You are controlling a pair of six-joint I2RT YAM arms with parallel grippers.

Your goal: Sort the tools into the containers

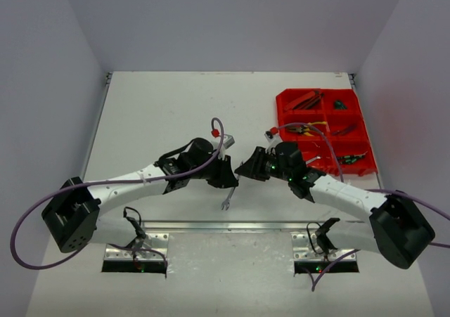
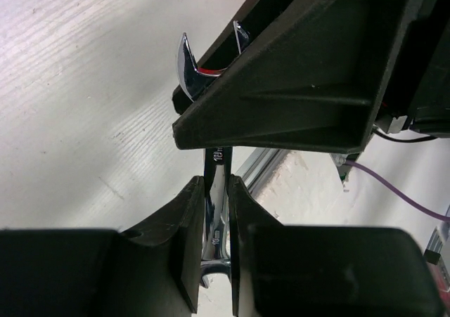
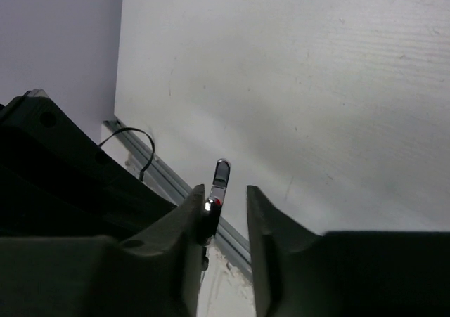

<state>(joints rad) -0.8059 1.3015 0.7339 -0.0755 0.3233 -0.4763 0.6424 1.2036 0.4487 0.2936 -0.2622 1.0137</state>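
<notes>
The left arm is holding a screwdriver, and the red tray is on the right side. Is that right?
Not quite. The left fingers pinch a silver wrench, not a screwdriver; the left wrist view shows it. The red tray is on the right side.

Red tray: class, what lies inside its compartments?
The red tray holds red-handled tools far left, yellow-handled pliers middle left, dark tools in the right compartments. The right arm covers part of the near-left compartment.

Over the surface (image 1: 162,113), the wrench (image 1: 226,203) sits between the left gripper (image 1: 231,179) and right gripper (image 1: 243,171), the tray (image 1: 279,113) behind them, rightward.
</notes>
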